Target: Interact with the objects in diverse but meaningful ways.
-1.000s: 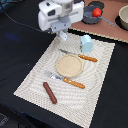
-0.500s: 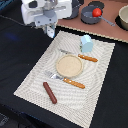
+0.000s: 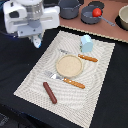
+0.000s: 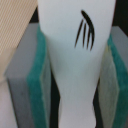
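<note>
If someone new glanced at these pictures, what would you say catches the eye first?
Probably the white bottle, filling the wrist view between the teal-padded jaws of the gripper, which hangs over the dark tablecloth beside the placemat at the exterior view's left. Next, the tan plate mid-placemat, flanked by orange-handled cutlery, and the red tomato in the grey saucepan behind.

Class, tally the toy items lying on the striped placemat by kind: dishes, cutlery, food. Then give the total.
Dishes: 2, round tan plate and pale blue cup.
Cutlery: 2, orange-handled fork and orange-handled knife.
Food: 1, brown sausage.
Total: 5.
</note>
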